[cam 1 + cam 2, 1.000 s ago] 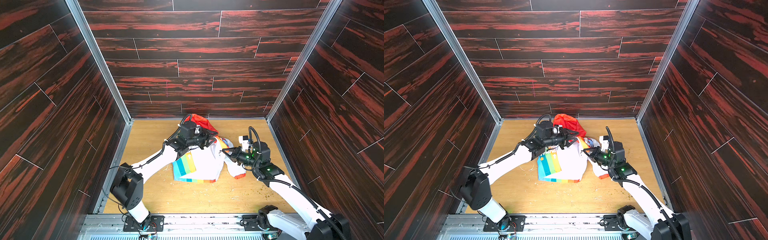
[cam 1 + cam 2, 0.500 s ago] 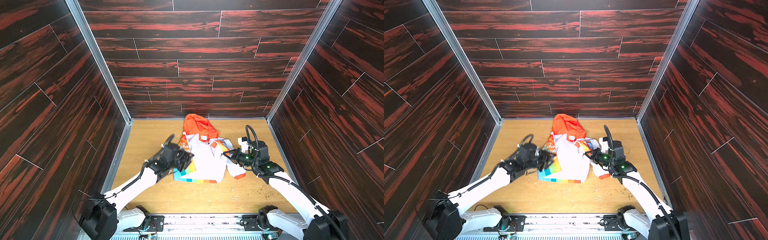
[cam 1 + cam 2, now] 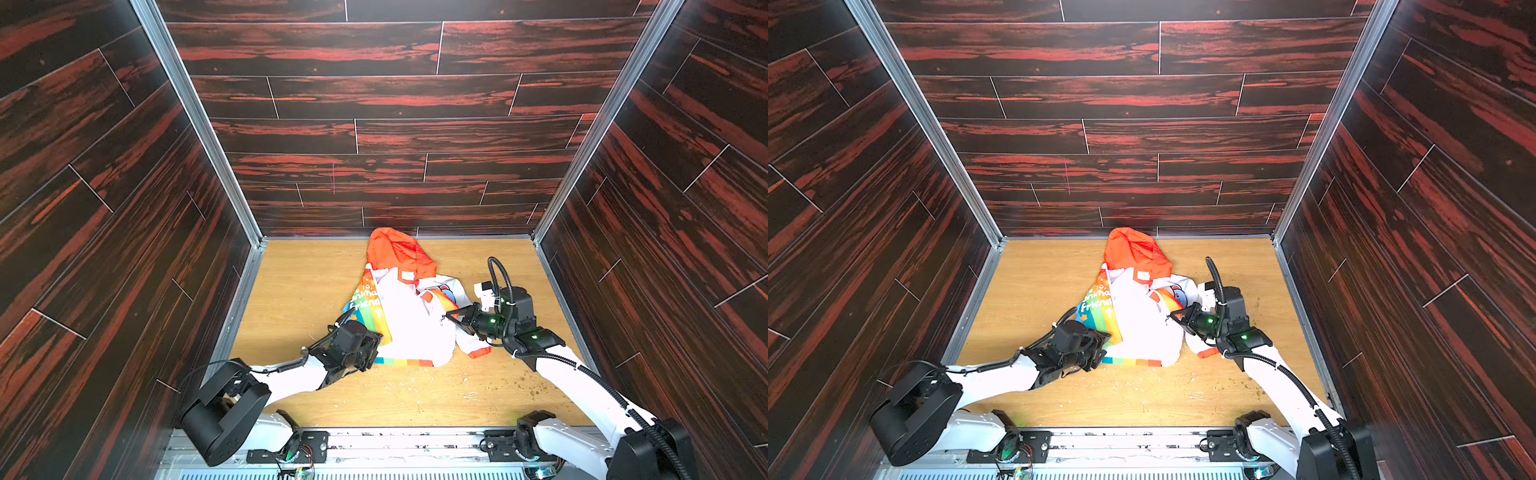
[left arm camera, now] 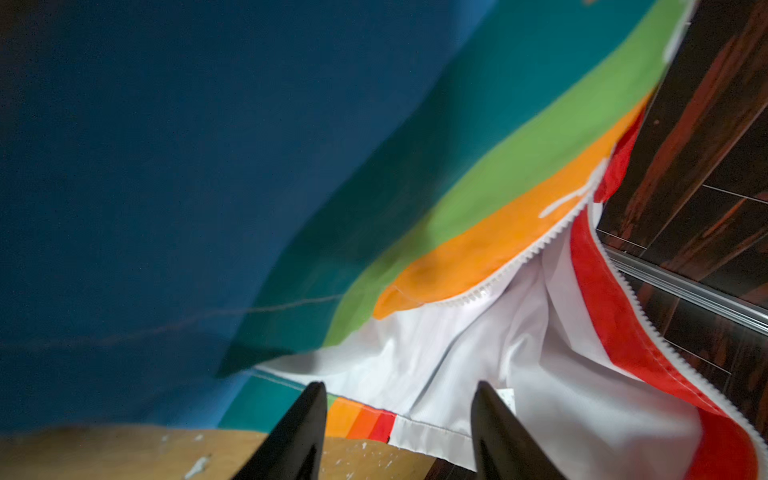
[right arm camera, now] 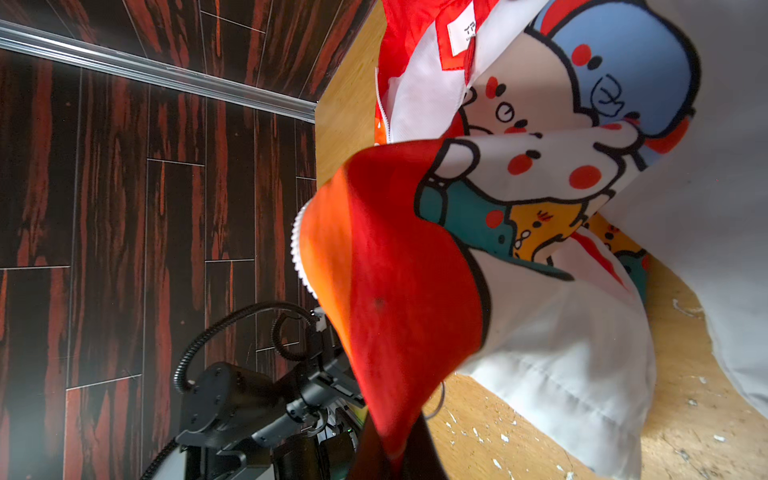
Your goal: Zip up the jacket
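The jacket lies crumpled at the middle of the wooden table in both top views, with its orange hood toward the back wall and its rainbow hem toward the arms' bases. The front is open. White lining shows between a rainbow-striped panel with white lettering on the left and a cartoon-printed panel with light blue patches on the right. In the left wrist view the two rows of white zipper teeth run apart, unjoined. The left gripper sits at the hem's left corner, fingers spread with nothing between them, and the hem lies just beyond the tips. The right gripper is closed on the jacket's right front edge. In the right wrist view, the pinched red-orange strip, toothed along its border, stands lifted off the table.
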Robot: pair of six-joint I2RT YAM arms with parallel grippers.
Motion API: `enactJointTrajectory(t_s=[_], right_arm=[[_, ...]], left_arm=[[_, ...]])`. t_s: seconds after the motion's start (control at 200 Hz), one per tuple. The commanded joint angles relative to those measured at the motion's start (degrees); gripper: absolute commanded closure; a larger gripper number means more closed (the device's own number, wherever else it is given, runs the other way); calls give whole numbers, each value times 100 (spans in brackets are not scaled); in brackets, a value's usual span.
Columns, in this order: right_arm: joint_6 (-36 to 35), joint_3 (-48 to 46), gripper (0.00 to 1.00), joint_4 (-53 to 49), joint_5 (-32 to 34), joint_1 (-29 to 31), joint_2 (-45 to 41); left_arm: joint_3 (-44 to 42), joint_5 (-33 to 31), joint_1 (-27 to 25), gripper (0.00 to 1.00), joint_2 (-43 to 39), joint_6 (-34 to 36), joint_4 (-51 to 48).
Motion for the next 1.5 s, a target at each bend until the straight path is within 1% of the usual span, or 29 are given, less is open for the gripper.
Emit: enactJointTrajectory(t_s=[0.0,0.19,0.286,0.346,0.606,0.696,0.822,0.972,1.127,1.187,1.313,1.403,1.493], right_arm=[[49,-80,100,-99,13,-15,-29],[67,-93,100,-73,-21,-12,25],[44,-37,100,-103,-31,-17,56],[19,20,100,-130,-30,-22,81],[14,131,100,-114,-107,-23,170],[23,135,100,-119,-143,-25,190],[14,139,100,-155,-192,-30,196],[-11,181,100,-224,-224,-32,179],[-51,245,100,-306,-232,-31,204],[-55,249,100,-306,-250,-28,214],[-47,245,100,-300,-266,-27,229],[-39,241,100,-295,-285,-32,260],[-30,241,100,-277,-309,-33,283]], left_arm=[[22,-340,-76,40,104,-276,531],[-128,-583,-103,39,312,-456,774],[-238,-524,-109,39,539,-600,1151],[-207,-470,-132,39,654,-614,1222],[-211,-652,-148,39,776,-472,1143],[-233,-707,-83,40,851,-297,1275],[-122,-736,65,43,887,92,1329],[250,-678,241,46,921,593,1083],[465,-615,340,57,992,830,1119],[522,-543,367,59,1046,865,1141],[677,-240,364,58,1282,893,1300],[693,-119,316,53,1525,826,1613],[645,-89,239,51,1720,745,2012]])
